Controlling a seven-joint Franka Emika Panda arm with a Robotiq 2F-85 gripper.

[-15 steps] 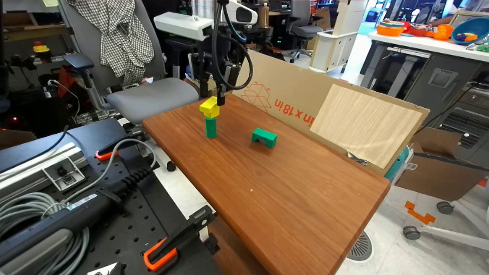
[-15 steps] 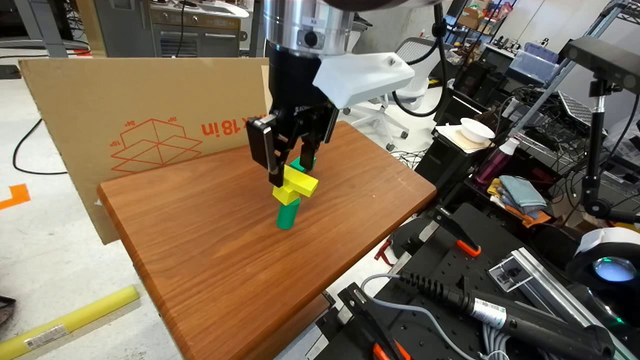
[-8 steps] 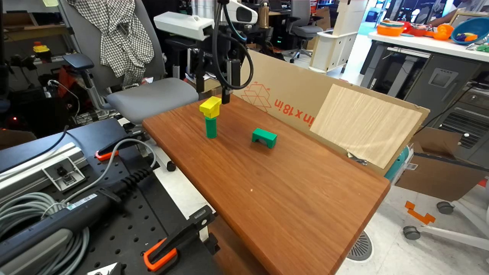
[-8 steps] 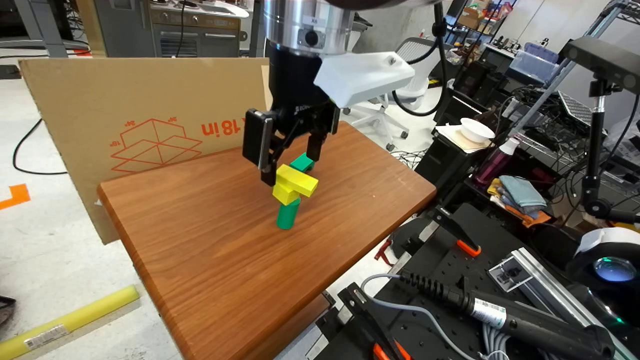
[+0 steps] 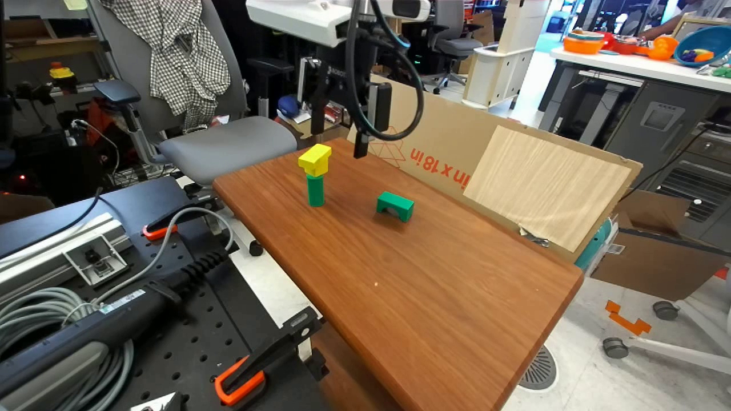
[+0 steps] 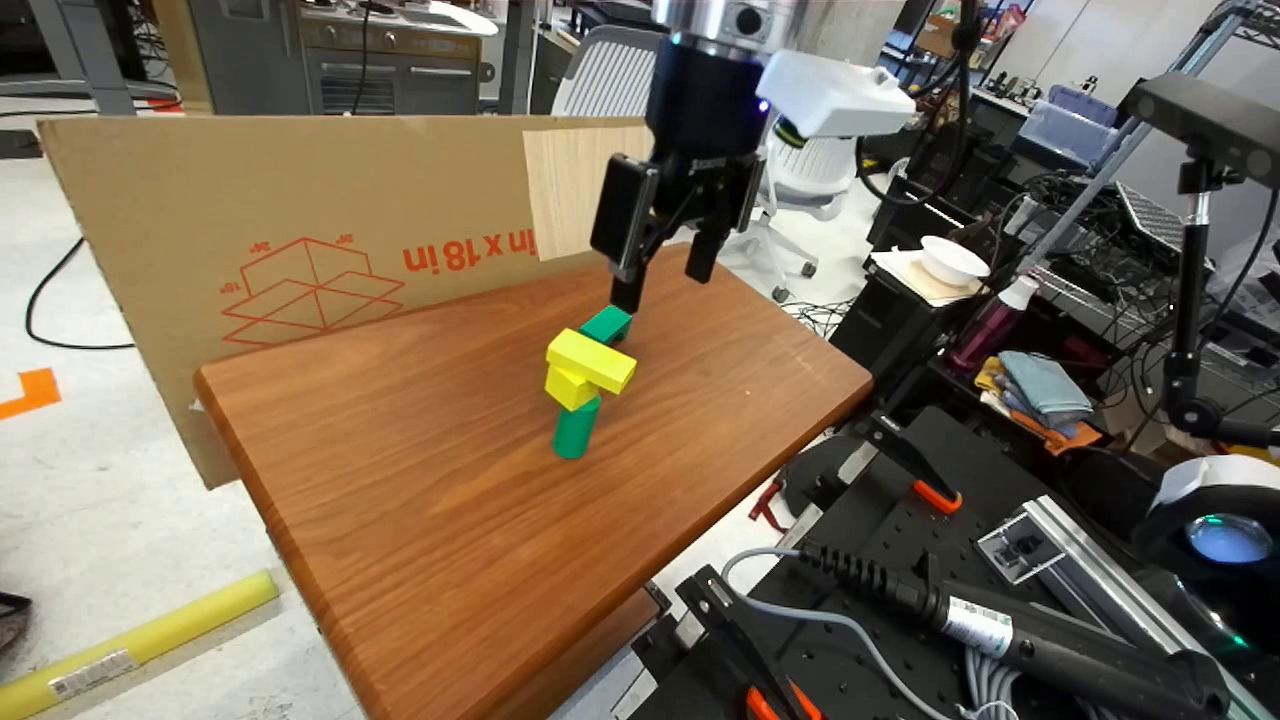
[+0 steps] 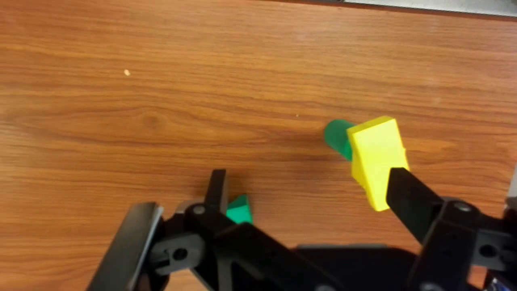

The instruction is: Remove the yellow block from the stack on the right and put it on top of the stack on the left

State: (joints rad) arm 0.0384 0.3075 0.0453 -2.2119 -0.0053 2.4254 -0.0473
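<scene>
A green cylinder stands upright on the table, topped by a yellow block. Across that one lies another, longer yellow block, slightly askew. Apart from this stack, a green arch block rests alone on the wood; in the wrist view a finger partly hides the arch. My gripper hangs above the table, clear of the stack, its fingers wide apart with nothing held. In the wrist view, the right finger covers a corner of the upper yellow block, while the cylinder shows behind it.
The brown wooden table is bordered along one long side by an upright cardboard sheet. By the opposite edge is a black pegboard bench carrying orange-handled clamps and cables. A grey chair stands past the table's end.
My gripper has opened wide, let go of the upper yellow block and moved up and away from the stack, rightward in both exterior views. Both yellow blocks stay on the cylinder.
</scene>
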